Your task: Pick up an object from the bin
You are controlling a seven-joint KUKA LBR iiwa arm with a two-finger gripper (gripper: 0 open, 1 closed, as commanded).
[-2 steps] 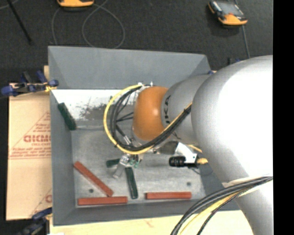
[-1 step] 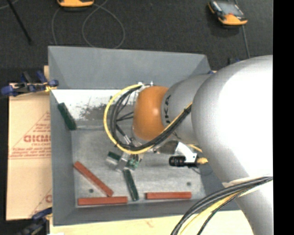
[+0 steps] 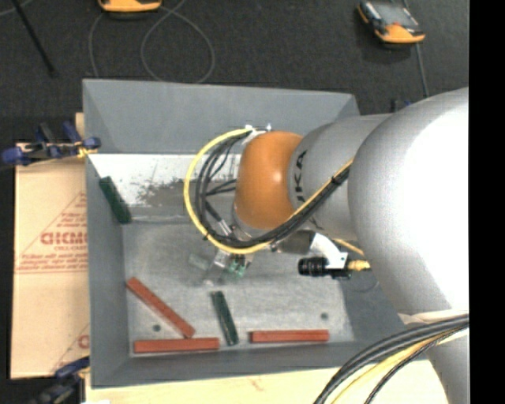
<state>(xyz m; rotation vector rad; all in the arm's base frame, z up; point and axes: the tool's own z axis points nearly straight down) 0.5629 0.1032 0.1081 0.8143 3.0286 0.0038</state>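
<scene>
Three reddish-brown sticks (image 3: pixel 160 308), two dark green sticks (image 3: pixel 225 318), orange-black device top-right (image 3: pixel 390 21)

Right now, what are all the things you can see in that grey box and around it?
red-brown flat bars: three, red-brown; one slanted at the floor's lower left, two along the near wall, left and right
dark green bars: two, dark green; one leaning in the far left corner, one near the near wall's middle
grey metal bin: one, grey
orange-and-black devices: two, on the dark floor beyond the bin
silver robot arm: one, with orange cover, from the right; gripper low over the bin's middle
</scene>
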